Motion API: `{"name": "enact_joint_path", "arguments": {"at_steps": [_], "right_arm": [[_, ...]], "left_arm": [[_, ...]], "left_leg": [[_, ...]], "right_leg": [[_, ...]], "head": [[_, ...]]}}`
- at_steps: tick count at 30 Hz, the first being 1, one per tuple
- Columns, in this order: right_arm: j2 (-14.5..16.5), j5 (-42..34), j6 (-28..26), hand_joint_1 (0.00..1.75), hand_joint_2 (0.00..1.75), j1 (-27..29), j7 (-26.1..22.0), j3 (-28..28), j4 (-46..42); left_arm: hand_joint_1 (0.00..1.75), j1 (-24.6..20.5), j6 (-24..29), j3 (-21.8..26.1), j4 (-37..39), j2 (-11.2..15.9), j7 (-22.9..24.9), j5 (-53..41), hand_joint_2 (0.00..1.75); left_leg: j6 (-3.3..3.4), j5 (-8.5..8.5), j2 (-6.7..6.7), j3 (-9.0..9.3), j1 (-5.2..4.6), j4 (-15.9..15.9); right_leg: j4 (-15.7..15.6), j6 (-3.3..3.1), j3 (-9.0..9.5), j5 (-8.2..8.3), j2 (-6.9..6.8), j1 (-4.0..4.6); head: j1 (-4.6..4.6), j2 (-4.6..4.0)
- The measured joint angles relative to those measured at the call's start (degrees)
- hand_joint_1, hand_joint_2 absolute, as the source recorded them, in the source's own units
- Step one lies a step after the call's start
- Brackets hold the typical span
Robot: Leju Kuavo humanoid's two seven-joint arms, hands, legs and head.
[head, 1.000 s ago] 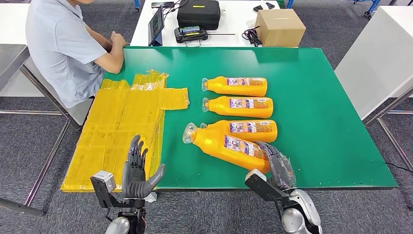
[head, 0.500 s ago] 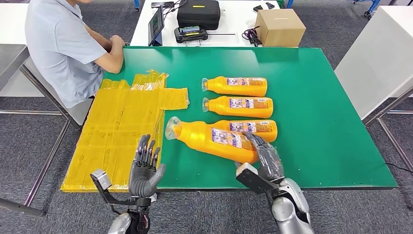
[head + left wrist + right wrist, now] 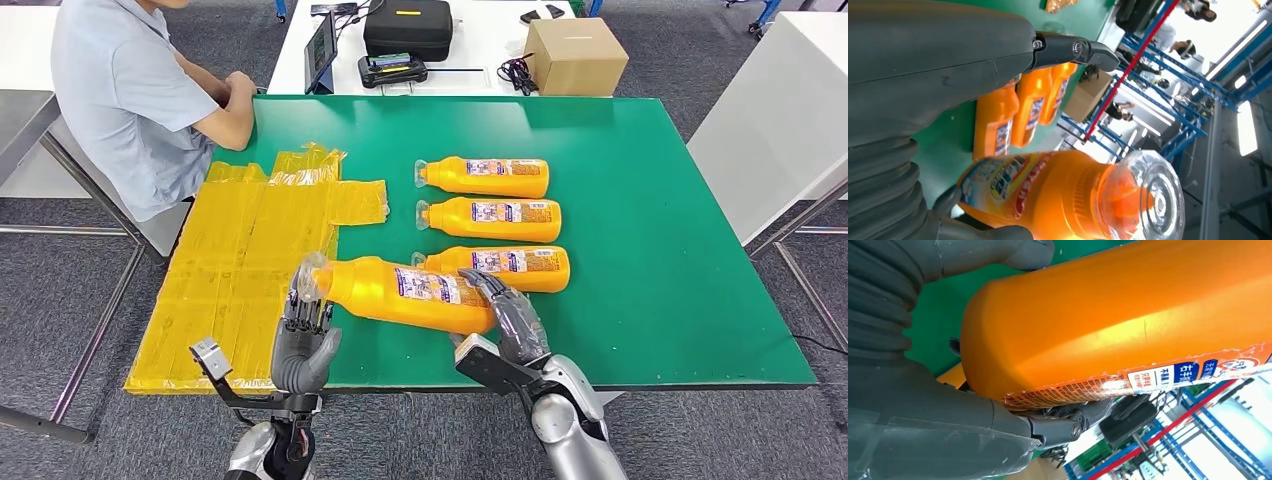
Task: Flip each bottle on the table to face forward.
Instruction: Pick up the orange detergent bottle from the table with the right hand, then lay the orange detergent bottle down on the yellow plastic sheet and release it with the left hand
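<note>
My right hand grips the base end of an orange bottle and holds it lying level above the near part of the green table. The bottle's clear cap points left and sits right at the raised fingers of my left hand, which is spread and holds nothing. In the left wrist view the cap is close beside the hand, beyond the thumb's tip. The right wrist view has the bottle's body in the hand. Three more orange bottles lie in a row, caps left.
Flattened yellow bags cover the table's left side. A person sits at the far left corner, arms on the edge. Behind the table stand a cardboard box and a black case.
My right hand has lifted the nearest bottle and carried it left, turning it level. My left hand has risen and moved right, so its fingers now meet the cap.
</note>
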Motion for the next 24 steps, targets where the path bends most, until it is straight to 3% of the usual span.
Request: {"name": "enact_joint_path", "arguments": {"at_steps": [7, 14, 24], "right_arm": [[0.77, -0.93, 0.43, 1.75, 1.75, -1.58, -0.44, 1.91, 2.71], [2.07, -2.32, 0.49, 1.75, 1.75, -2.42, 0.02, 3.3, 4.61], [2.83, -2.52, 0.76, 1.75, 1.75, -2.71, 0.15, 4.25, 5.31]], "left_arm": [[0.0, -1.28, -2.67, -2.08, 0.68, 0.01, -2.36, -0.35, 1.75], [0.0, -2.1, -0.05, -5.09, 0.66, 0.08, -3.52, -4.3, 1.75], [0.0, -2.53, 1.08, -5.66, 0.84, 0.09, -3.61, -6.0, 1.75]], "left_leg": [[0.0, 0.01, 0.0, 0.0, 0.0, 0.0], [0.0, 0.01, -0.01, 0.0, 0.0, 0.0], [0.0, 0.01, -0.01, -0.01, 0.0, 0.0]], "right_leg": [[0.0, 0.0, -0.01, 0.0, 0.0, 0.0], [0.01, 0.0, -0.01, 0.0, 0.0, 0.0], [0.01, 0.0, -0.02, 0.0, 0.0, 0.0]], "head": [[-0.01, 0.0], [-0.01, 0.0], [-0.01, 0.0]]}}
